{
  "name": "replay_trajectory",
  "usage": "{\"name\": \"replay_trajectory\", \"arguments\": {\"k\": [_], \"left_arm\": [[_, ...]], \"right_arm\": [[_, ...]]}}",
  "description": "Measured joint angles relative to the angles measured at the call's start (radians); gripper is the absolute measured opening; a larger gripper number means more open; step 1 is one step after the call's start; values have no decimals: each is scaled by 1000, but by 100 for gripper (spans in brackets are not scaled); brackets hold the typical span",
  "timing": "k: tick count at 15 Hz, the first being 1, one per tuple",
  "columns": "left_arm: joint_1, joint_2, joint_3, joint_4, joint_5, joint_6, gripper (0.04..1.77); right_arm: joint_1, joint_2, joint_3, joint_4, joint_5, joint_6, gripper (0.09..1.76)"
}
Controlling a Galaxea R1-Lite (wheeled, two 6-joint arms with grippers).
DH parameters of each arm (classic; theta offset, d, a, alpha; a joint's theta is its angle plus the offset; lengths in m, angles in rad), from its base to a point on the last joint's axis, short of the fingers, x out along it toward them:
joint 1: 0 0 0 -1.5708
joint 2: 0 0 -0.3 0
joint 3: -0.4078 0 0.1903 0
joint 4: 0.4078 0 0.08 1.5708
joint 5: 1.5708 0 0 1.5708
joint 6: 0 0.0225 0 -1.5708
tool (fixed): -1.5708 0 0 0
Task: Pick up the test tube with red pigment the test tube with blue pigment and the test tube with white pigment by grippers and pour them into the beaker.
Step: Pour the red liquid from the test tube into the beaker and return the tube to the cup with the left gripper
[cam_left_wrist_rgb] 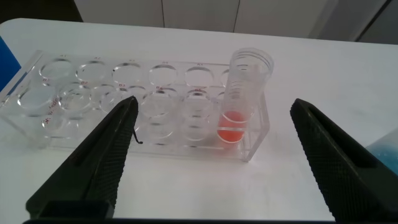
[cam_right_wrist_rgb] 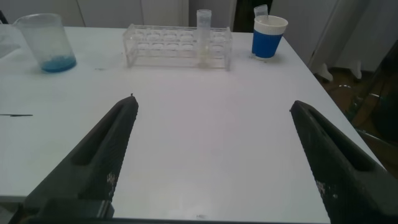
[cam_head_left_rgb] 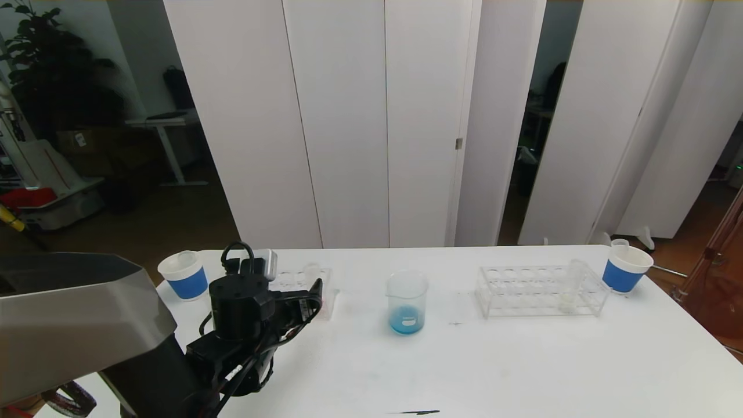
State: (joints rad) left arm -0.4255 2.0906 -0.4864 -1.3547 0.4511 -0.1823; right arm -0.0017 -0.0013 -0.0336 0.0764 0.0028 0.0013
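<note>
Your left gripper (cam_left_wrist_rgb: 211,162) gapes wide before the red test tube (cam_left_wrist_rgb: 244,93) upright in its rack (cam_left_wrist_rgb: 124,99) — lined up to grasp; right gripper (cam_right_wrist_rgb: 211,162) open, idle; beaker (cam_head_left_rgb: 407,302) already blue — centre table.

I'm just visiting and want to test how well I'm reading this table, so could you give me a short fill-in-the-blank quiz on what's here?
1. The liquid already in the beaker is ____ in colour.
2. The test tube standing in the rack before the left gripper holds ____ liquid.
3. The paper cups at the table's far corners number ____.
4. The left gripper's jaws stand ____.

Missing words: blue; red-orange; two; open
</note>
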Motion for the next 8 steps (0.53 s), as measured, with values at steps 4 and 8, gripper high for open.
{"name": "replay_trajectory", "arguments": {"k": [4, 8], "left_arm": [[5, 36, -56, 4, -3, 0, 175], [13, 78, -103, 6, -6, 0, 175]], "right_arm": [[0, 0, 0, 0, 0, -1, 175], [0, 0, 0, 0, 0, 0, 175]]}}
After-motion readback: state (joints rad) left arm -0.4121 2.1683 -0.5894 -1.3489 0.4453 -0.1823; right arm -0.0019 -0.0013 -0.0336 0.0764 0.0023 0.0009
